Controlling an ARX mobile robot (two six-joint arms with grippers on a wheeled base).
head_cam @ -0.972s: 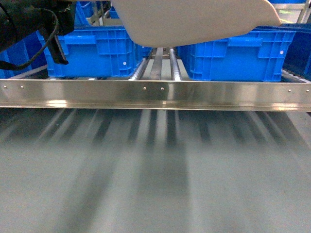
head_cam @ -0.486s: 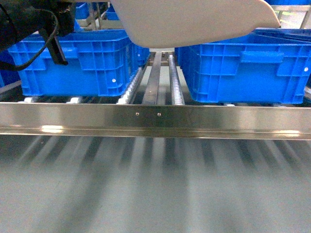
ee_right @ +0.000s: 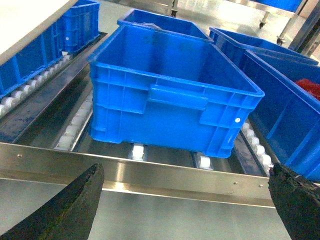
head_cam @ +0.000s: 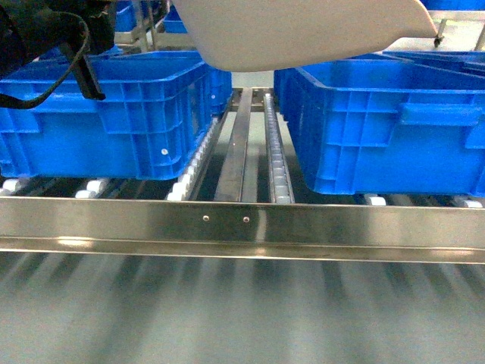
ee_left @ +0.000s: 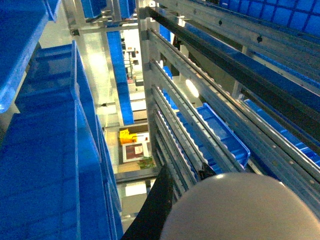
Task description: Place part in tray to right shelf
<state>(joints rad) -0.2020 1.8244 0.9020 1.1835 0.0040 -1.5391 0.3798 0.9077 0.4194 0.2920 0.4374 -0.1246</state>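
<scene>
Tray (head_cam: 303, 30) – beige, above right shelf (head_cam: 242, 227) | blue crates (ee_right: 170, 95) on rollers | no legible writing | right gripper (ee_right: 185, 200) – fingers spread, empty | left gripper – state unclear

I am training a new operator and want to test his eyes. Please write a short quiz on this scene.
1. True or false: the right claw is shut.
2. In the head view, what runs between the left crate and the right crate?
A. rollers
B. a red table
C. a cardboard box
3. Fill in: the rail has ___ screws at its middle.

Key:
1. False. Its fingers stand wide apart in the right wrist view.
2. A
3. two
</scene>
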